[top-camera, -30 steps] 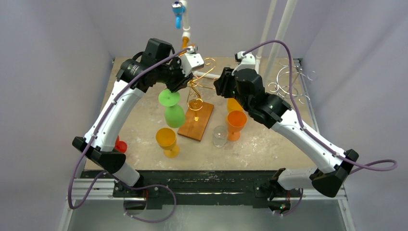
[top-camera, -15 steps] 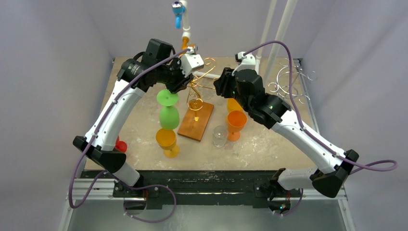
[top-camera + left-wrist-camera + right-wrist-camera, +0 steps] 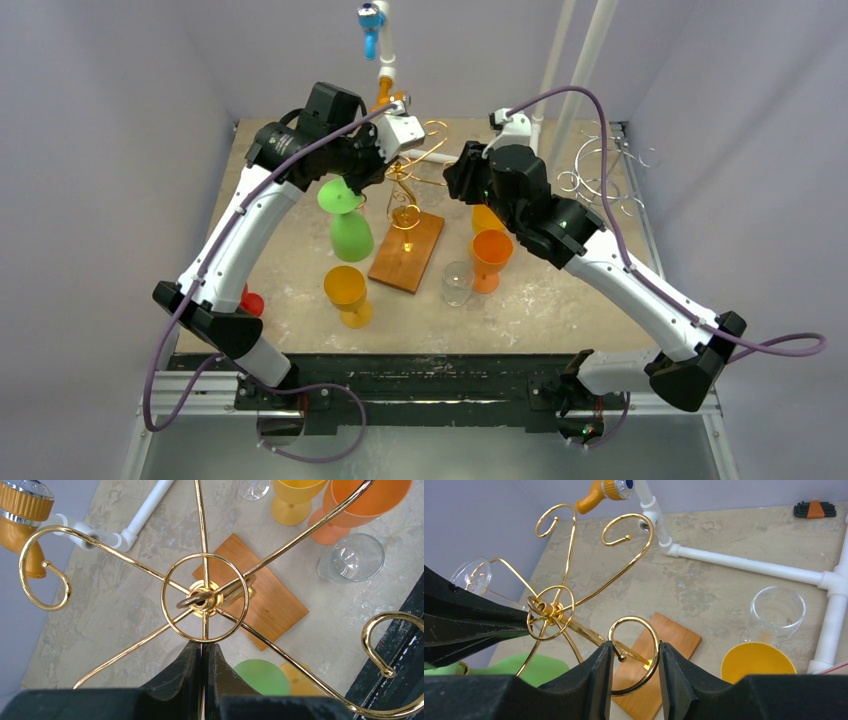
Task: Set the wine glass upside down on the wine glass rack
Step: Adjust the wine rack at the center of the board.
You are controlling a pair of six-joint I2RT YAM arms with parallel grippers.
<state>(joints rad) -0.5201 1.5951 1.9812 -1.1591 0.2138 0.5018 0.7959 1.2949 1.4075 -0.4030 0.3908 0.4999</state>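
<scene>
The green wine glass [image 3: 347, 218] hangs upside down and tilted, its foot up by a gold arm of the wine glass rack [image 3: 408, 190] and its bowl low over the table. My left gripper [image 3: 370, 172] is just above that foot, apart from it. In the left wrist view the left gripper [image 3: 202, 646] is shut, a thin rack wire runs into the slit between its fingers, and the green foot [image 3: 261, 676] lies below to the right. My right gripper [image 3: 635, 649] is shut on a gold curl of the rack [image 3: 651, 652].
The rack's wooden base [image 3: 408, 250] sits mid-table. An amber glass [image 3: 347, 293], a clear glass [image 3: 458, 282] and an orange glass [image 3: 491, 255] stand near it, a yellow one [image 3: 758, 669] under my right arm. A silver wire rack [image 3: 600, 165] and white pipes [image 3: 744, 562] are behind.
My left gripper has shut and is off the green glass. The glass has swung a little left and back beneath the rack arm. The right arm has not moved.
</scene>
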